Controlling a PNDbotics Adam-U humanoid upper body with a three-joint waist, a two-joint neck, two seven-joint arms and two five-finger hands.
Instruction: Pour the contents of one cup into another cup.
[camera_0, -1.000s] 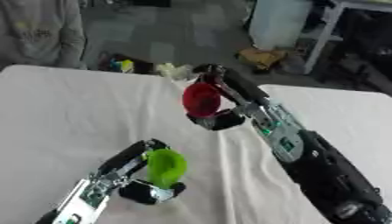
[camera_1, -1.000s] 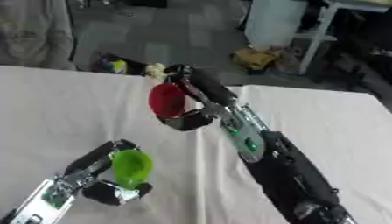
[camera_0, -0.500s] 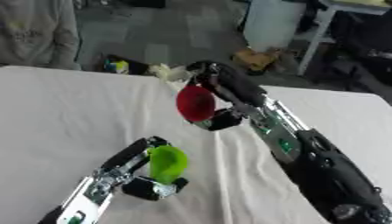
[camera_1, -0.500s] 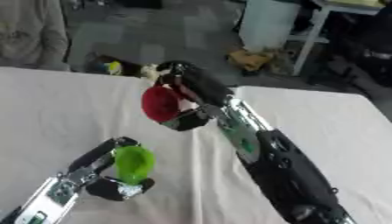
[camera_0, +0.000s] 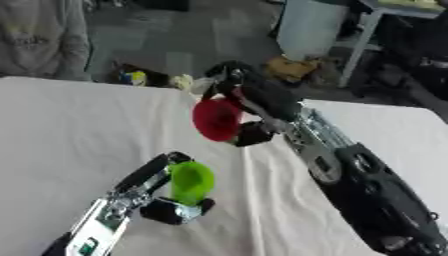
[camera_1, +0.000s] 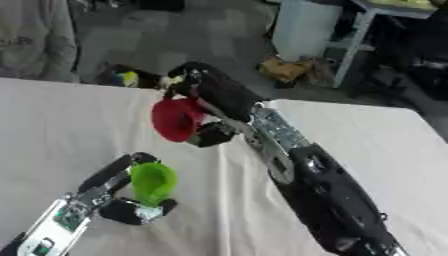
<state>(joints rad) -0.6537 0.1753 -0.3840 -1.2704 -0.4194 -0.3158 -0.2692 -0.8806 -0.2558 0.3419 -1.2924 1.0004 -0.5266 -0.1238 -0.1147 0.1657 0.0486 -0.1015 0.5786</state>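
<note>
Right hand curled round red cup, tipped sideways, mouth facing left; contents not visible. Left hand grips green cup; its inside is blurred.

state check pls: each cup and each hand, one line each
red cup: held in the air, tipped on its side, mouth facing left, above and beyond the green cup
green cup: held low over the table, roughly upright
right hand: shut on red cup
left hand: shut on green cup
table: covered by a white cloth
</note>
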